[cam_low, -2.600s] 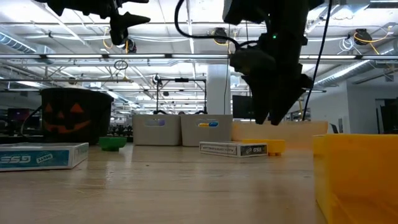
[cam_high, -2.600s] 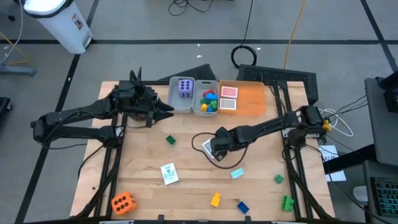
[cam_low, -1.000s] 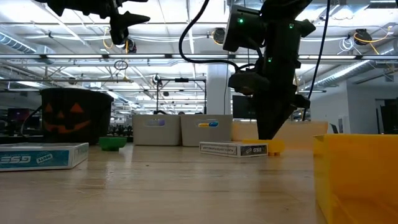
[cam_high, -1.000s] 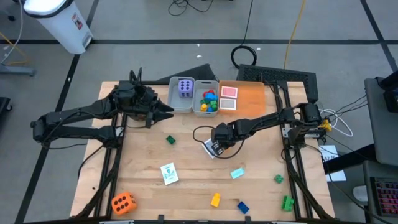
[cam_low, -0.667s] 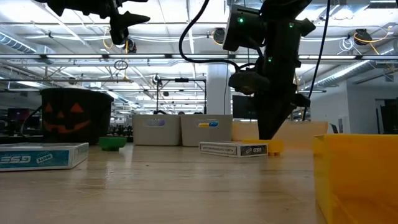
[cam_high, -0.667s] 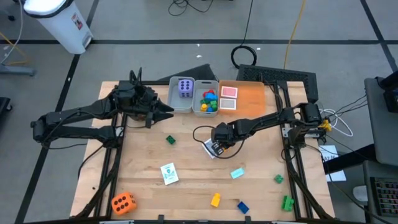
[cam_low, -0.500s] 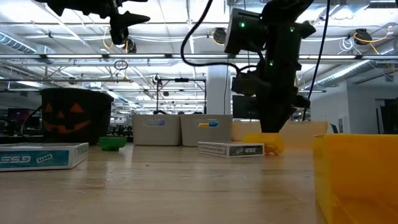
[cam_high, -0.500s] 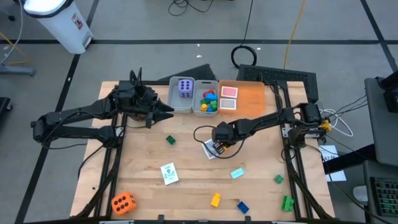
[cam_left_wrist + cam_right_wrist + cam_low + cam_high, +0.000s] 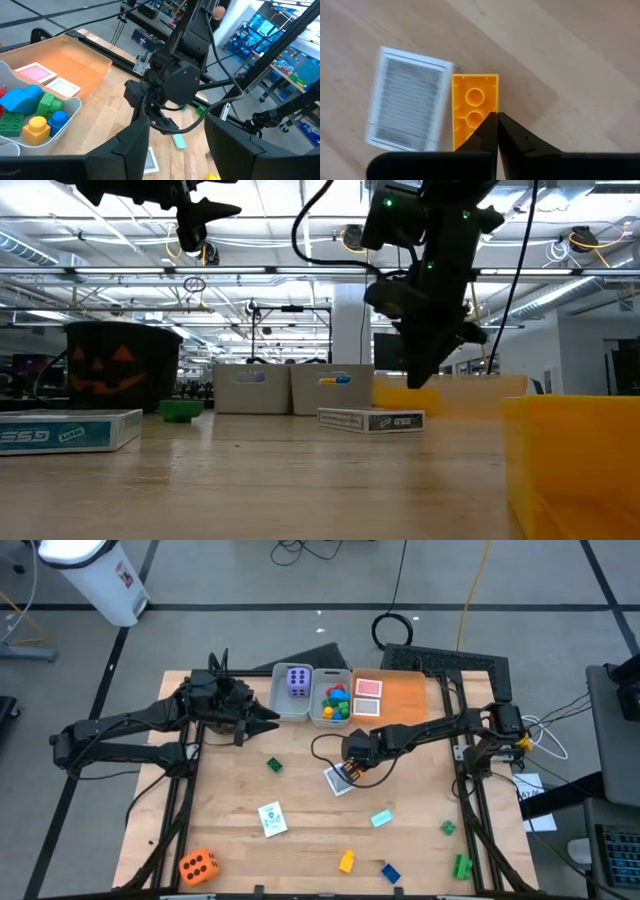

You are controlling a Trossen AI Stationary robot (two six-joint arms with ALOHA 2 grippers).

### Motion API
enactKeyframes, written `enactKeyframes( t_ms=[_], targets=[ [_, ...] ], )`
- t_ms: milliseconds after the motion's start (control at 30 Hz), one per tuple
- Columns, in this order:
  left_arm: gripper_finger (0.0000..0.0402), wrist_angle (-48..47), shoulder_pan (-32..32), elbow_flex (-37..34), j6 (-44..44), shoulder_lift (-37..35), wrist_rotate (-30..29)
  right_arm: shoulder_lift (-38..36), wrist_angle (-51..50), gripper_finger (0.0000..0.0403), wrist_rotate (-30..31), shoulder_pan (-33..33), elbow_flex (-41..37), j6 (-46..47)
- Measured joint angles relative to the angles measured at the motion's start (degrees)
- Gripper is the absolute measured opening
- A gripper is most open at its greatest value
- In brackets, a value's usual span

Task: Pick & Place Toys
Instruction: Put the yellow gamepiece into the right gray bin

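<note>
- Wooden table (image 9: pixel 240 785) with toys scattered all over it, workshop floor and cables around it.
- Main thing right now: a yellow brick (image 9: pixel 472 102), seen underside-up from the right wrist camera, held just above a picture card (image 9: pixel 409 104) near the middle of the table.
- Right gripper (image 9: pixel 493 122) has its fingers squeezed fully together, tips right over one end of that brick. Looks to me like it's pinching a thin wall of the brick rather than the whole body, which would explain how tightly closed it is. Honestly hard to be sure from this angle.
- From the low camera I can't spot the brick on the wood next to the card, so my guess is it's just off the surface.
- Logical destination is the grey bin (image 9: pixel 318 716) that already has coloured bricks in it. The purple die (image 9: pixel 298 680) sits in the bin next door, and cards are on the orange tray (image 9: pixel 408 705), so it's sorting by type.
- Left gripper (image 9: pixel 268 720) hangs beside the bins with fingers parted and nothing in them, just waiting.
- Plenty left to do: the orange die (image 9: pixel 197 865) and a green brick (image 9: pixel 273 765) are out on the table.
</note>
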Motion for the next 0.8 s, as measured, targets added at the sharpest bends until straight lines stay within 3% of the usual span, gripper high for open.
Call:
enactKeyframes(
  t_ms=[267,600,800],
  targets=[
    [0.0196,0.0,0.0,0.0,0.0,0.0,0.0,-4.3,8.3,0.0,1.7,-0.3,0.0,-0.5],
    [0.0196,4.1,0.3,0.0,-1.1,0.6,-0.1,-11.7,28.6,0.0,7.8,-3.3,0.1,-4.9],
    [0.0196,6.0,0.3,0.0,-1.2,0.8,-0.1,-12.5,26.7,0.0,7.6,-5.5,0.1,-6.2]
  ],
)
